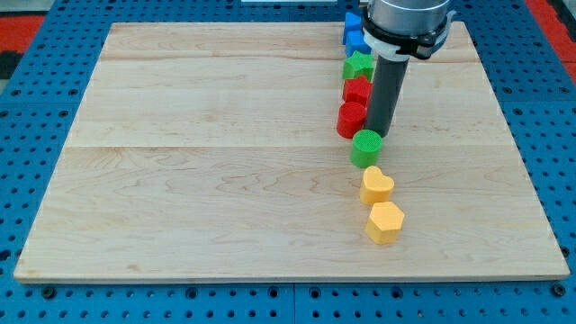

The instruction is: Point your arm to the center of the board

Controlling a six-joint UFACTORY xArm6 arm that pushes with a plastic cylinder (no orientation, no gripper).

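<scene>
My tip (376,133) rests on the wooden board (225,162) in its right half, right of centre. It stands just right of a red cylinder (350,119) and just above a green cylinder (365,148). These belong to a column of blocks running down the view: two blue blocks (354,32) at the top, a green star (358,66), a red block (356,90), the red cylinder, the green cylinder, a yellow heart (377,185) and a yellow hexagon (385,221).
The board lies on a blue pegboard table (36,63). The arm's grey and white body (407,22) hangs over the board's top right.
</scene>
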